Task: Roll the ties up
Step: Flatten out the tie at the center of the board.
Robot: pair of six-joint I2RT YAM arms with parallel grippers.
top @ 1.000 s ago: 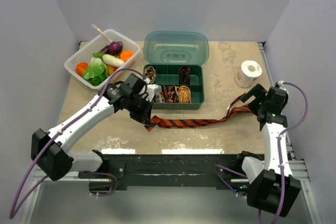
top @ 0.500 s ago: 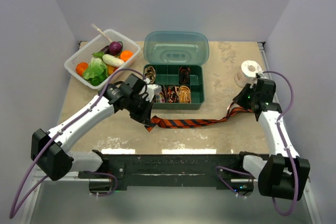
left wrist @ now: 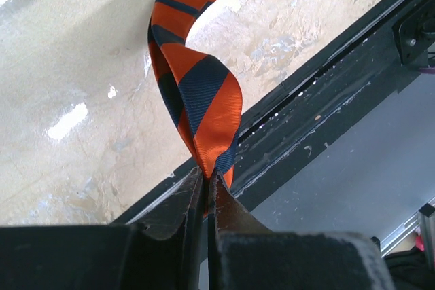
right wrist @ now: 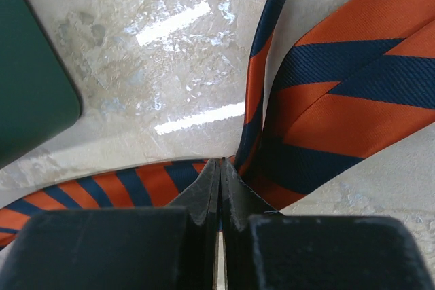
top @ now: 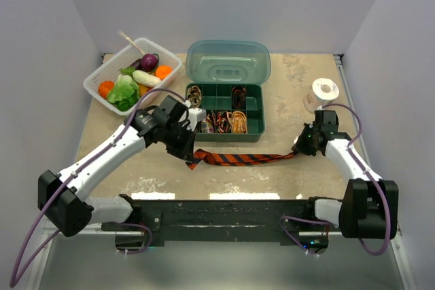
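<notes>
Top external view: the striped tie (top: 245,159) is lying stretched along the near part of the bench (top: 292,93), in front of the green box (top: 224,137) that is holding the coiled ties (top: 238,121). The left pincer (top: 192,159) is clamping a folded loop at the tie's left end, as the left wrist view is showing (left pincer (left wrist: 206,183), striped tie (left wrist: 204,93)). The right pincer (top: 299,149) is resting with jaws together at the other end. In the right wrist view (right pincer (right wrist: 219,171), striped tie (right wrist: 340,100)) its tips are meeting where the narrow run joins the broad blade, and it is unclear whether they are catching any cloth. Risks: if the right grip is holding nothing, the tie is likely going slack once rolling begins, giving a loose, skewed coil; too strong a pull is risking dragging the loop from the left jaws.
</notes>
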